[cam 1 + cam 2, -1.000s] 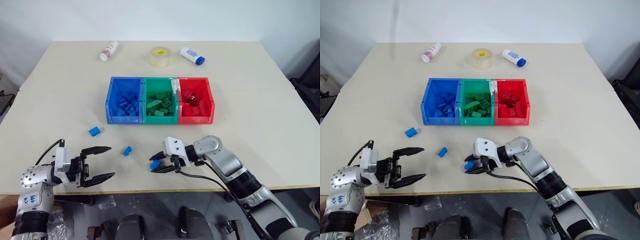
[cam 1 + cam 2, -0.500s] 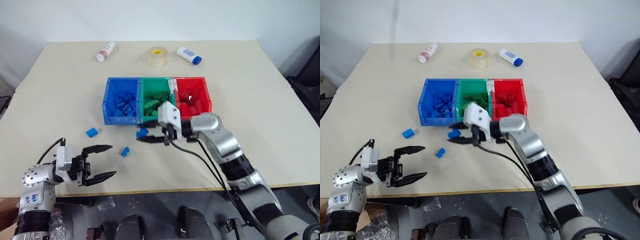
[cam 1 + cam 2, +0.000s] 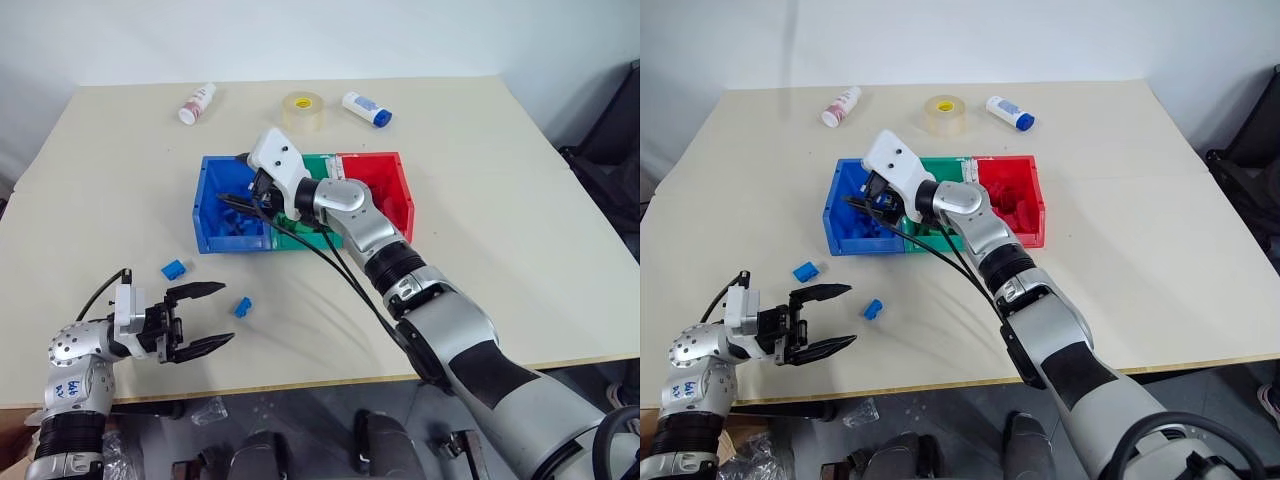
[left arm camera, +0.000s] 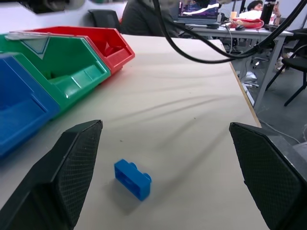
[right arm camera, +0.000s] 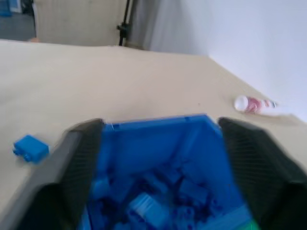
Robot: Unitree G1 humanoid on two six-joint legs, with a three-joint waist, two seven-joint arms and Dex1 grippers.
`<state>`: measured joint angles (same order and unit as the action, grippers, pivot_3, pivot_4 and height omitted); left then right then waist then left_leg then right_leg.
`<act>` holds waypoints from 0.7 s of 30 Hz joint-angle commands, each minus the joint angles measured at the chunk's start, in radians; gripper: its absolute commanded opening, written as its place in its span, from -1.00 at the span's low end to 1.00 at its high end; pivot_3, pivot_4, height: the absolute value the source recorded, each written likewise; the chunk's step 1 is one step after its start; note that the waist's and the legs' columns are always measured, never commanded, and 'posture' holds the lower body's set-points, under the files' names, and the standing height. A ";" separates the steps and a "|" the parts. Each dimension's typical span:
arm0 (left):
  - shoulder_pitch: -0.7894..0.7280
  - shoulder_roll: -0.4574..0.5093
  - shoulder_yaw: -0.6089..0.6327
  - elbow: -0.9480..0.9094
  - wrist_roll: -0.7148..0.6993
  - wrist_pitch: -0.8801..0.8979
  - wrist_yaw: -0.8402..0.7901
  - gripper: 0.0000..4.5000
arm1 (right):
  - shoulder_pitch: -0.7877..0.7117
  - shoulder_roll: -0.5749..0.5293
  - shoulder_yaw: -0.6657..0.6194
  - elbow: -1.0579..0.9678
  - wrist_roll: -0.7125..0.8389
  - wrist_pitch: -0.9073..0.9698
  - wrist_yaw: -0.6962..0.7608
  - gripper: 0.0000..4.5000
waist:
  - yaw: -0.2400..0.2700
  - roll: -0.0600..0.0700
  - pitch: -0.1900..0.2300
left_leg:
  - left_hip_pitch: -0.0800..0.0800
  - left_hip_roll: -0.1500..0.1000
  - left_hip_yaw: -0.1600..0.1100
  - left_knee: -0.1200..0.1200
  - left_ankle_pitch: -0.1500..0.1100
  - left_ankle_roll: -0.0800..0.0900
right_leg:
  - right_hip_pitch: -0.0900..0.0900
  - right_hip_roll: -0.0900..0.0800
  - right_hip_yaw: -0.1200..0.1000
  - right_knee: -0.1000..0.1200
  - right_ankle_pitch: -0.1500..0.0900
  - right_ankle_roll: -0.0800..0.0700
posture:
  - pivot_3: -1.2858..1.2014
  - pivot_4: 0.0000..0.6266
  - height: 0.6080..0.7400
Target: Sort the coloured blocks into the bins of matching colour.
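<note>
Landmark: the row of three joined open plastic bins (image 3: 203, 222), blue, green, red, mid-table on the beige tabletop (image 3: 520, 230).

Right gripper (image 3: 243, 197) is now over the blue bin's (image 5: 158, 143) open top, jaws apart, nothing between the fingers. A second ago it was at the near table edge well in front of the bins, clamped on a small blue studded brick; half a second ago it carried that brick just in front of the green bin (image 3: 318, 166). That brick is gone from the jaws now; the right wrist view looks down into the blue bin at a heap of blue bricks (image 5: 158, 201), and which one was just dropped cannot be told.

Left gripper (image 3: 200, 318) hovers near the front edge, well in front of the blue bin, jaws wide apart and empty, same spot as before.

Two loose blue bricks lie on the table in front of the blue bin: one (image 3: 241, 307) just beyond the left fingertips, another (image 3: 173, 268) further left. Both unmoved.

Red bin (image 3: 392, 195) sits at the right end of the row, partly behind the right arm.

Behind the bins: white bottle with a red label (image 3: 195, 103), clear tape roll (image 3: 302, 110), white bottle with a blue cap (image 3: 366, 108), unchanged.
</note>
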<state>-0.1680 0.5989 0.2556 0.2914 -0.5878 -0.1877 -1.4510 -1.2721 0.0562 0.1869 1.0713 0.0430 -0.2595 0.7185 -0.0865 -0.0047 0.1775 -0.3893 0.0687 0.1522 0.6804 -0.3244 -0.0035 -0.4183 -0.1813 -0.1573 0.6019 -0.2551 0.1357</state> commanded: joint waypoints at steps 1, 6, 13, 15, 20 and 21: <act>-0.003 0.004 0.015 -0.002 -0.002 -0.011 0.001 1.00 | 0.038 -0.029 -0.023 -0.075 0.021 -0.056 0.100 0.98 | 0.000 0.000 0.000 | 0.000 0.000 0.000 0.000 0.000 0.000 | 0.000 0.000 0.000 0.000 0.000 0.000 | 0.03 -0.52 1.00; 0.003 0.003 0.020 -0.005 0.002 -0.009 0.018 1.00 | 0.191 -0.137 -0.016 -0.332 0.113 0.050 0.355 0.98 | 0.005 0.000 0.000 | 0.000 0.000 -0.001 0.000 0.000 0.000 | 0.000 0.000 0.000 0.000 0.000 0.000 | 0.03 -0.52 1.00; 0.032 -0.003 0.033 -0.024 0.009 -0.017 0.072 1.00 | 0.413 -0.360 -0.036 -0.655 0.198 0.182 0.530 0.98 | 0.007 0.000 0.000 | 0.000 0.000 -0.001 0.001 0.000 0.000 | 0.000 0.000 0.000 0.000 0.000 0.000 | 0.03 -0.52 1.00; 0.047 -0.006 0.039 -0.033 0.016 -0.024 0.100 1.00 | 0.477 -0.438 -0.054 -0.717 0.236 0.215 0.593 0.98 | 0.006 0.000 0.000 | 0.000 0.000 -0.001 0.001 0.000 0.000 | 0.000 0.000 0.000 0.000 0.000 0.000 | 0.03 -0.52 1.00; 0.135 -0.010 0.071 -0.102 0.017 -0.038 0.171 1.00 | 0.634 -0.636 -0.078 -0.849 0.302 0.317 0.736 0.98 | 0.010 0.000 0.000 | 0.000 0.000 0.000 0.001 -0.001 0.001 | 0.000 -0.001 0.000 -0.001 0.000 0.000 | 0.03 -0.52 1.00; 0.152 -0.009 0.078 -0.117 0.016 -0.038 0.184 1.00 | 0.652 -0.660 -0.081 -0.862 0.310 0.330 0.745 0.98 | 0.010 0.000 0.000 | 0.000 0.000 0.000 0.001 -0.001 0.001 | 0.000 -0.001 0.000 -0.001 0.000 0.000 | 0.03 -0.52 1.00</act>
<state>-0.0348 0.5893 0.2995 0.2291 -0.5699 -0.2101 -1.2917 -0.6227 -0.5831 0.1353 0.2694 0.3152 0.0499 1.4302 -0.0763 -0.0048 0.1776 -0.3890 0.0688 0.1520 0.6810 -0.3256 -0.0027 -0.4180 -0.1819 -0.1570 0.6004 -0.2550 0.1358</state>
